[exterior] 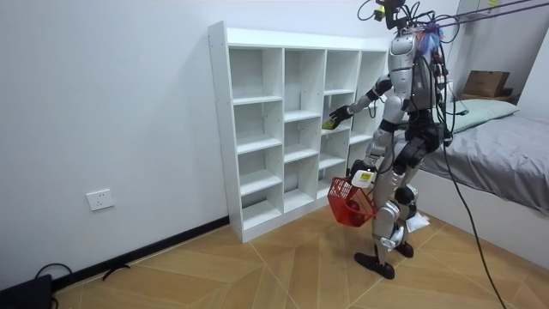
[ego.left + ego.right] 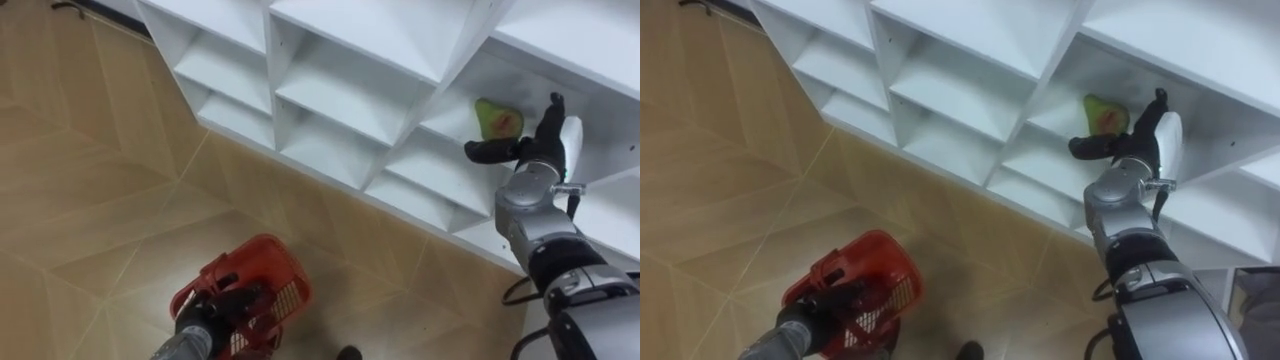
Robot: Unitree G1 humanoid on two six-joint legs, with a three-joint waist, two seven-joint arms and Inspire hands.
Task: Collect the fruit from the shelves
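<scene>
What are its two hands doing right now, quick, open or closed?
Left hand: closed on the red basket's handle.
Right hand: open, reaching at the green fruit in the white closet, not holding it.

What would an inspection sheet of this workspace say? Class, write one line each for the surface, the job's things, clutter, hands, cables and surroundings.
Surface: wooden floor; a white shelf unit stands on it against the wall.
Job's things: one green fruit with a red patch lies in a shelf compartment; the red basket hangs low by the robot's legs.
Clutter: a white paper-like item on the floor by the robot's feet; a black object on the floor by the wall.
Hands: right hand open, reaching into that compartment, close to the fruit but not closed on it; left hand curled round the basket's top.
Cables: dark cable on the floor by the wall.
Surroundings: wall socket, bed, cardboard box on it.
</scene>
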